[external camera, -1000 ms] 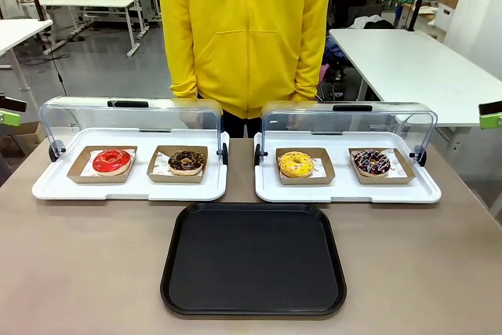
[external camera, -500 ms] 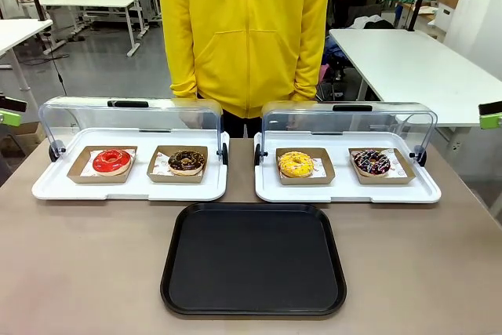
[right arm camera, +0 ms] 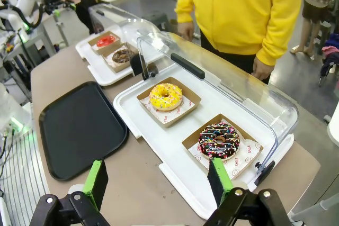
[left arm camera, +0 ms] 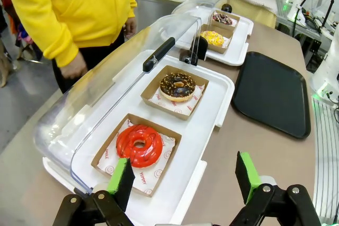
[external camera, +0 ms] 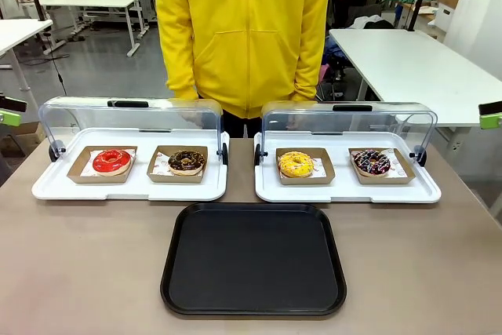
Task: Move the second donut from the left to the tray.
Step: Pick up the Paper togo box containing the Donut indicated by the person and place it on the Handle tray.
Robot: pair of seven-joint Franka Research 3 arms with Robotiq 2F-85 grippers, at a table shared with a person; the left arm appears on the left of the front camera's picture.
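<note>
Setup with nothing grasped yet. Target is the second donut from the left [external camera: 187, 161]: chocolate glaze, tan crumbs, in a brown cardboard holder [external camera: 178, 175] on white paper, on the left white tray [external camera: 129, 191], just right of the red-glazed donut [external camera: 111, 161]. Over them a clear lid [external camera: 129, 114], swung up and back, likely to leave the front open for a reach from the robot side. In front, the black tray [external camera: 253, 260], bare, flat on the tabletop [external camera: 78, 272], just before the gap between the two white trays; probably put there as a short drop-off near every donut. On the right white tray [external camera: 345, 192], a yellow donut [external camera: 295, 164] and a dark sprinkled donut [external camera: 371, 162] in the same kind of holders, lid up too. At the far edge, a person in a yellow hoodie [external camera: 243, 37], hands down at the sides, touching nothing. Then the left pincer [left arm camera: 184, 178]: wide, green pads well apart, nothing between them, touching nothing, hovering above the outer end of the left white tray, nearest the red-glazed donut, target one holder farther along. Likewise the right pincer [right arm camera: 158, 179]: wide, nothing held, above the tabletop by the right white tray. Judged: left arm better placed for the pick; would need to pass the red one, stay under the lid line, and grip without smearing glaze.
</note>
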